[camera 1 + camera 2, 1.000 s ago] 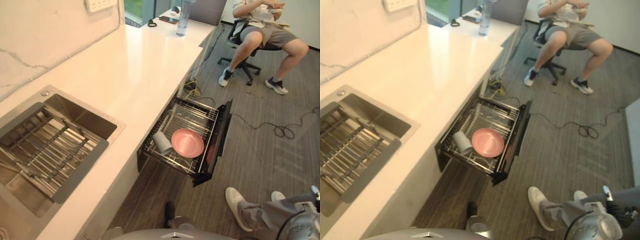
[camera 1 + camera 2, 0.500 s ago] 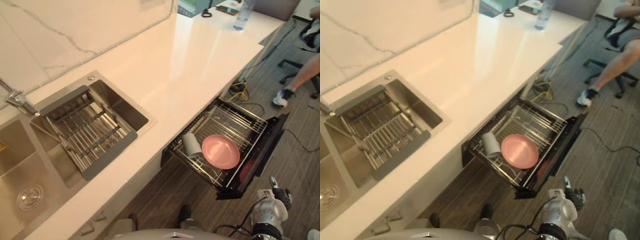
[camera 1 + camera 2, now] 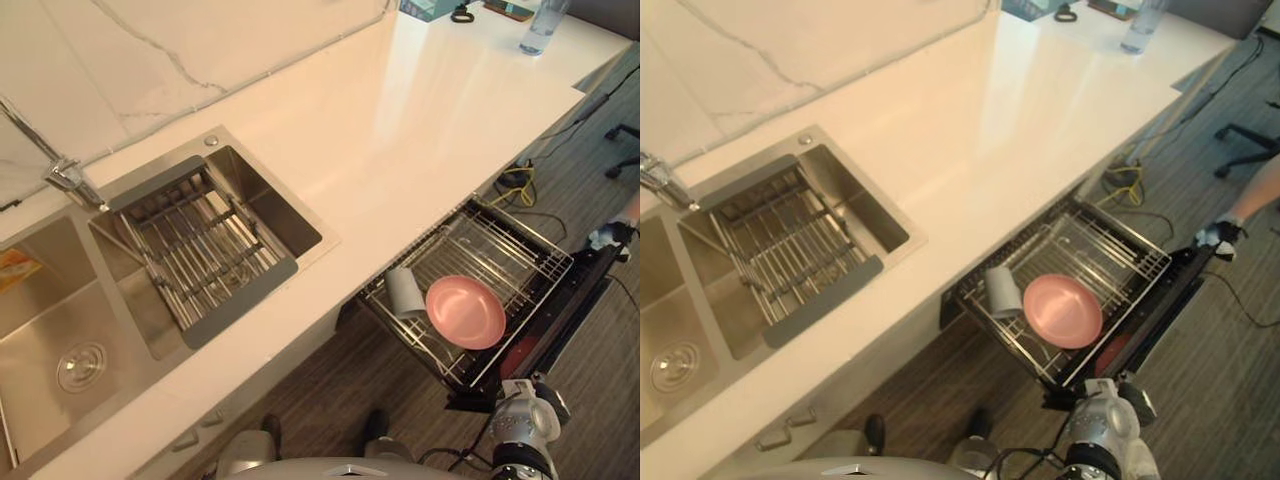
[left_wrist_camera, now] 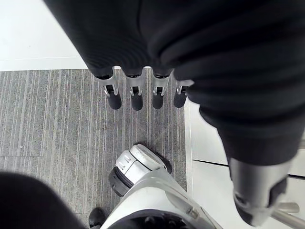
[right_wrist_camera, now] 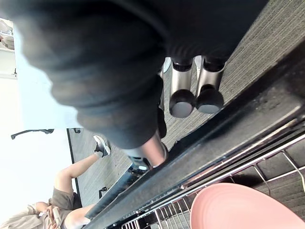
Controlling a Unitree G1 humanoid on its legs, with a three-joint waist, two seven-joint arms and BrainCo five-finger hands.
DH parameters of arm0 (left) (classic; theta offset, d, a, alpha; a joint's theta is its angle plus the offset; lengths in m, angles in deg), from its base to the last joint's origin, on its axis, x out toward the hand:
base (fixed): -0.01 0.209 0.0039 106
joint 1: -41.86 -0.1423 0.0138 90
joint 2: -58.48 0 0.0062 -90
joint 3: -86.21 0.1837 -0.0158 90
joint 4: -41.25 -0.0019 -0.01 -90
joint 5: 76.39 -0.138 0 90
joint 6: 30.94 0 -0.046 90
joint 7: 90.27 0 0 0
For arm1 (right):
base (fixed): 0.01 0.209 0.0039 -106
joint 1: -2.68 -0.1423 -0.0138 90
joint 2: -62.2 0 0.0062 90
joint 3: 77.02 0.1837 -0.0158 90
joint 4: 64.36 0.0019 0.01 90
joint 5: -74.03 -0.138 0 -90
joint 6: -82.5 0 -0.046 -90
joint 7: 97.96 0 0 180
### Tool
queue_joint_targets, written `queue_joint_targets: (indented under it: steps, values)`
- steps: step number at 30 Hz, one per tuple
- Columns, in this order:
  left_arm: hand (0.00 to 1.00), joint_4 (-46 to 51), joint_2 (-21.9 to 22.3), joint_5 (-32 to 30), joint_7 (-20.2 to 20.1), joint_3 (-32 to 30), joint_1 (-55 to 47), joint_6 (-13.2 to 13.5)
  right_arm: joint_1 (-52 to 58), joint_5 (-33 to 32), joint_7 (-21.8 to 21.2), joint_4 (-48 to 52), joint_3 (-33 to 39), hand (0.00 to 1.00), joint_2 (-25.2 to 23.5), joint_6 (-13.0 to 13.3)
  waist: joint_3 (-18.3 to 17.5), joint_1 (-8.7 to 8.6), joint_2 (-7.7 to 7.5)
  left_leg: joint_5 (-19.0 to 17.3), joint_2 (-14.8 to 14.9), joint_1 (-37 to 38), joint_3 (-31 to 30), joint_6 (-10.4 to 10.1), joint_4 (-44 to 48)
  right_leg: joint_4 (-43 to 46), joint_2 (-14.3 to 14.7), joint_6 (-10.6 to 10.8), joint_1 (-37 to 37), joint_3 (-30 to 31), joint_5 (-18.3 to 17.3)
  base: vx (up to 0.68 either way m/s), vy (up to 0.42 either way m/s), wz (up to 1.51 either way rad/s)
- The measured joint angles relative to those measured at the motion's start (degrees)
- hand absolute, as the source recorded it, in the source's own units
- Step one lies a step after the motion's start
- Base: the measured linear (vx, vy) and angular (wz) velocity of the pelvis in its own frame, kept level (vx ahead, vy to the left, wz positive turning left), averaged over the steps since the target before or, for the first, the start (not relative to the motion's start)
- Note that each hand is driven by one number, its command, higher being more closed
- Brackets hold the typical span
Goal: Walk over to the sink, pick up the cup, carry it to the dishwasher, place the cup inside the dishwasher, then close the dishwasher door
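A pale cup (image 3: 405, 292) lies on its side in the open dishwasher's wire rack (image 3: 520, 250), beside a pink plate (image 3: 465, 312). The rack is pulled out from under the counter, with its dark door (image 3: 1162, 318) at the outer end. My right hand (image 5: 182, 90) hangs just outside that door (image 5: 238, 143), fingers curled and holding nothing; the plate (image 5: 238, 207) shows past the door's edge. Over the grey floor, my left hand (image 4: 136, 93) hangs with straight, empty fingers. The steel sink (image 3: 290, 205) with a drying rack (image 3: 195, 250) is set in the white counter to the left.
A second basin (image 3: 60, 350) and a tap (image 3: 65, 180) lie further left. A water bottle (image 3: 1140, 25) stands at the counter's far end. A person's shoe (image 3: 1218, 236) is close to the door's far corner. Cables (image 3: 515, 182) and a chair base (image 3: 1240, 160) are on the floor beyond.
The camera has swung left, bringing the sink and second basin into view. My right hand's fingers have curled shut. Cup and plate have not moved in the rack.
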Motion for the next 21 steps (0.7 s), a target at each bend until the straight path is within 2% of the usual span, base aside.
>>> queue_joint_targets:
  steps: [5,13,21]
  values:
    - [0.0,0.02,-0.02,-0.02,-0.01,0.11,0.01,-0.07,0.03,-0.09,0.85,0.0,0.18,1.0,-1.28,0.13,-0.05,0.02,0.07,0.13,0.19,0.18,0.2,-0.19,-0.26,0.0,0.15,-0.01,-0.03,0.13,0.0,0.0,0.0,0.0]
    - [0.0,0.12,-0.04,0.0,0.12,0.69,0.02,-0.27,0.08,-3.4,-2.58,-0.04,0.57,1.0,-1.53,0.76,-0.2,0.21,0.31,0.33,0.19,0.7,0.24,-0.21,-0.96,0.0,0.1,0.0,0.0,0.11,0.0,0.0,-0.005,-0.01]
    - [0.0,0.11,-0.09,-0.02,0.05,1.83,-0.02,-0.09,0.07,-3.4,-2.9,-0.03,-1.39,1.0,-1.78,3.74,-0.42,0.25,1.09,1.63,0.17,-0.14,-1.42,-1.75,-1.71,0.0,-0.15,-0.08,-0.2,-2.35,-0.32,-0.01,-0.012,0.12]
